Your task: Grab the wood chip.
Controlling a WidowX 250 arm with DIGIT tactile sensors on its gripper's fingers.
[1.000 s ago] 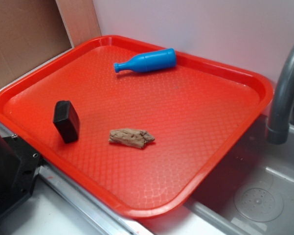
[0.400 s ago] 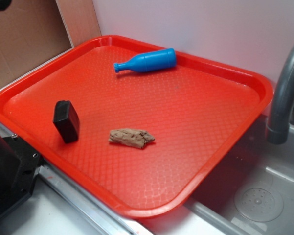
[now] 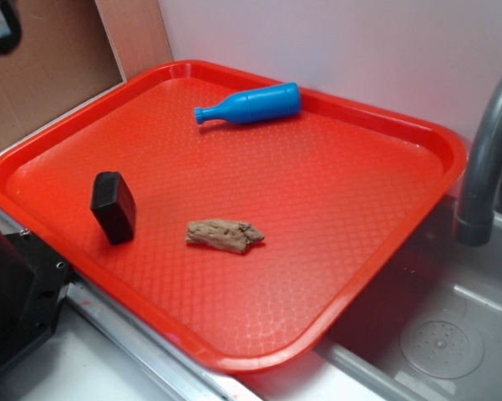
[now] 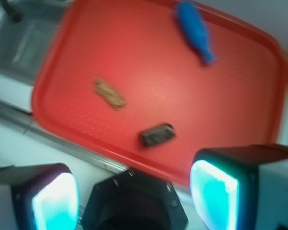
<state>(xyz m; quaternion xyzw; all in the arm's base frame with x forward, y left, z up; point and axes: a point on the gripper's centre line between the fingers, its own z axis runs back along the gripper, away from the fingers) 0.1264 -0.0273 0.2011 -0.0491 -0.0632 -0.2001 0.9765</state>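
Wrist view, nearest first: the gripper (image 4: 134, 191) fills the lower edge, its 2 pads (image 4: 55, 201) lit cyan and spread wide apart with nothing between them. It hangs high, outside the near rim of the red plastic tray with a textured floor (image 4: 259, 110), so the step in hand is judged to be the approach, with the grasp not yet begun.

Beyond the rim lies the small black rectangular block (image 4: 157, 135). Farther in, and to the left in this view, rests the wood chip (image 4: 109, 93), a flat, elongated, rough light-brown piece with jagged ends, lying alone on the tray floor and touching nothing. Farthest is the blue plastic bottle (image 4: 194, 31), on its side near the far rim.

Exterior view: the wood chip (image 3: 225, 235) sits near the tray's (image 3: 234, 355) middle, toward the front, with the black block (image 3: 113, 206) near it on the left and the bottle (image 3: 249, 104) well apart at the back. A dark part at the upper left corner is probably the arm; it is cut off by the edge.

Suggested technique: carry the gripper over the block without lowering, centre it above the chip, and turn the wrist so the pads close across the chip's narrow width, not its length. Because the chip is thin, the descent should end with the fingertips almost touching the tray floor; closing too high would likely miss or skid it.
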